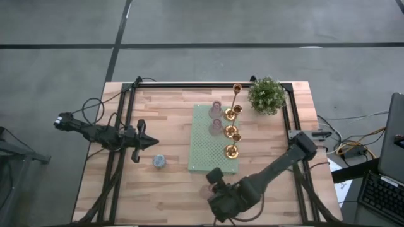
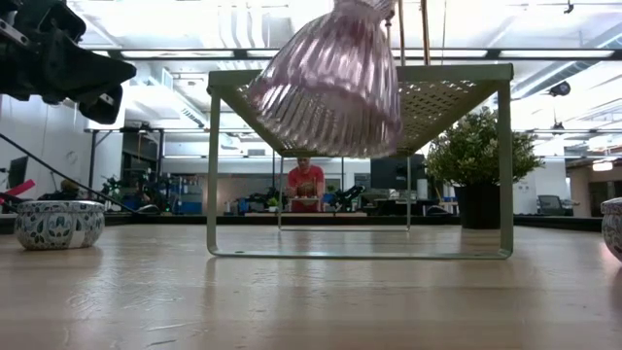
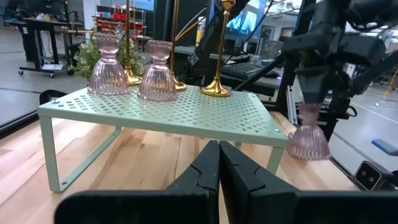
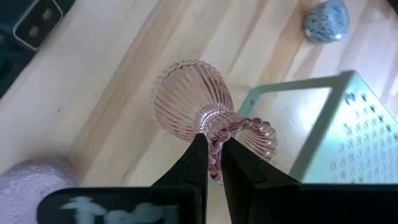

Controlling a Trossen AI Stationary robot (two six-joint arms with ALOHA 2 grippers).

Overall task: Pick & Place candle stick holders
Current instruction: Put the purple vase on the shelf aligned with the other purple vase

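Grey concrete floor (image 1: 57, 25) around the wooden table (image 1: 170, 195), crossed by dark seams. Beyond the table: open office, bright ceiling lights (image 2: 194, 53), desks with monitors (image 2: 389, 175), a person in a red shirt (image 2: 305, 183) seated far back.

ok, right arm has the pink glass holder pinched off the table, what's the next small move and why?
Probably carry it up and over onto the green shelf. The right tool grips the pink holder by its neck, lifted beside the shelf's near end, where open surface shows; two matching pink holders already stand at the far end.
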